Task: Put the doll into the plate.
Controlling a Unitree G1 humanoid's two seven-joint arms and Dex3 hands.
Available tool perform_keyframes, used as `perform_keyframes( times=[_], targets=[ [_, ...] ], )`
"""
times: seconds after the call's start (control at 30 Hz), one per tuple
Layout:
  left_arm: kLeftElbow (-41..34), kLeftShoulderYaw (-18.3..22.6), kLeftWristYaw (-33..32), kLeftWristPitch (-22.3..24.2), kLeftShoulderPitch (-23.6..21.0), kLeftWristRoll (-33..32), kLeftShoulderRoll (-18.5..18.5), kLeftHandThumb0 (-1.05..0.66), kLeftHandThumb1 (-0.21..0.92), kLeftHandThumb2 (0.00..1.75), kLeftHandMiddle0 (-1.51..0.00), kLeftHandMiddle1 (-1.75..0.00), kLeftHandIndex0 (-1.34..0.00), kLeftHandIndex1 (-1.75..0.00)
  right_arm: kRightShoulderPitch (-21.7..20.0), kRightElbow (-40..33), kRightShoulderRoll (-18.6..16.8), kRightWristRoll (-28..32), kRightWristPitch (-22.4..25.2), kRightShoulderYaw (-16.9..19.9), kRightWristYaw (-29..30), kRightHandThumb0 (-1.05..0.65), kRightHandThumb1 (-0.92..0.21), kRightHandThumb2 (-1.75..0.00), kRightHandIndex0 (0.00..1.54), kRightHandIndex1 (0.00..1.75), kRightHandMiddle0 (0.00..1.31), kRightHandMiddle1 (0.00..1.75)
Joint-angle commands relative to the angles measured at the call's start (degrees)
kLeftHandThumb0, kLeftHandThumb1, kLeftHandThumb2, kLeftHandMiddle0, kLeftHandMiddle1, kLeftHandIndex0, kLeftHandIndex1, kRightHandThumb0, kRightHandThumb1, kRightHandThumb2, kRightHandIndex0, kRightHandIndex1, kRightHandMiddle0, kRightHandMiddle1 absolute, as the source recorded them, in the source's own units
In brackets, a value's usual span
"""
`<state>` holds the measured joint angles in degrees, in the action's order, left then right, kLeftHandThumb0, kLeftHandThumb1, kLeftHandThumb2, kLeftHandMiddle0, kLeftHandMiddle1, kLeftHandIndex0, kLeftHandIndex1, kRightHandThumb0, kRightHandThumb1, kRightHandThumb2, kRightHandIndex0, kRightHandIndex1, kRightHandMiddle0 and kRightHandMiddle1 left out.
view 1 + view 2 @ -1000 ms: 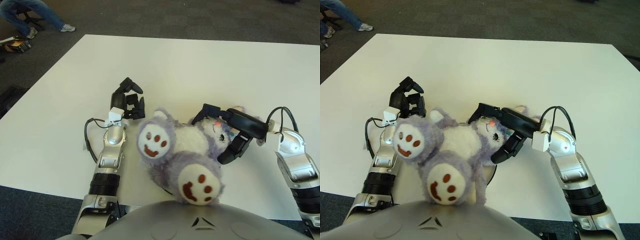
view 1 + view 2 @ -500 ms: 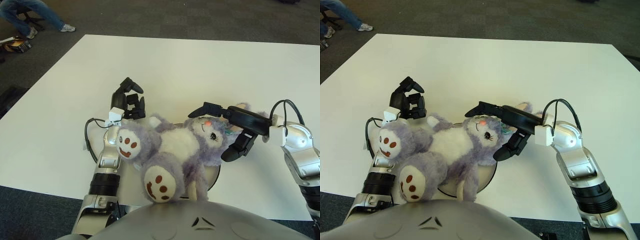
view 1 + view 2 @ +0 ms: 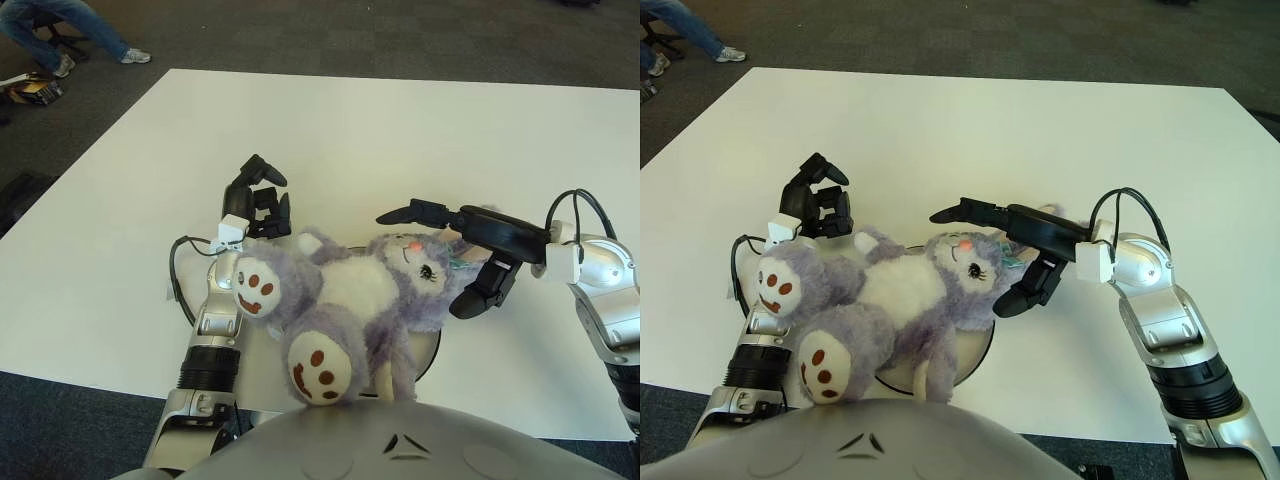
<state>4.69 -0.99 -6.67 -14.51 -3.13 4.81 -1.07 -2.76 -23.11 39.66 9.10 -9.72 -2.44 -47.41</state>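
Observation:
A purple and white plush doll [image 3: 350,295] lies on its back across a pale round plate [image 3: 428,352], head to the right and brown-spotted feet toward me. One foot hangs over the plate's left side, next to my left forearm. My right hand [image 3: 440,262] hovers at the doll's head with its fingers [image 3: 412,212] spread, one long finger above the face and the thumb to the right of the head; it holds nothing. My left hand [image 3: 258,200] shows just beyond the doll's upper foot, its fingers curled and holding nothing.
The white table [image 3: 380,130] stretches far beyond the doll. Dark carpet surrounds it, and a person's legs [image 3: 70,30] show at the far left corner. A black cable [image 3: 178,270] loops beside my left forearm. My grey torso [image 3: 400,445] fills the bottom edge.
The doll has dropped from my right hand and settled flat on the plate, its feet swinging left. My right hand has spread and drawn back to the right. The left hand has not moved.

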Motion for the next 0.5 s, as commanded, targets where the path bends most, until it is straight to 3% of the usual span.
perform_keyframes(
  times=[0.0,0.23,0.47],
  targets=[
    [4.47,-1.17,-0.67,-0.15,6.42,0.46,2.06,-0.46,0.37,1.25,-1.25,-1.75,-0.57,-1.75,-0.62,1.01,-0.51,1.97,-0.81,1.12,-0.21,-0.51,-0.31,-0.93,0.16,0.09,0.0,0.44],
    [4.54,-1.3,-0.96,0.28,6.33,0.78,2.1,-0.46,0.38,1.24,-1.25,-1.75,-0.57,-1.75,-1.53,4.01,1.01,3.3,0.13,2.99,-1.56,-0.58,-0.33,-0.9,0.18,0.07,0.0,0.54],
    [4.5,-1.22,-0.58,0.48,6.38,0.25,2.03,-0.46,0.38,1.23,-1.25,-1.75,-0.56,-1.75,-1.36,6.85,-1.6,6.03,1.38,5.44,0.43,-0.76,-0.46,-0.75,0.18,0.05,0.0,0.56]
  ],
)
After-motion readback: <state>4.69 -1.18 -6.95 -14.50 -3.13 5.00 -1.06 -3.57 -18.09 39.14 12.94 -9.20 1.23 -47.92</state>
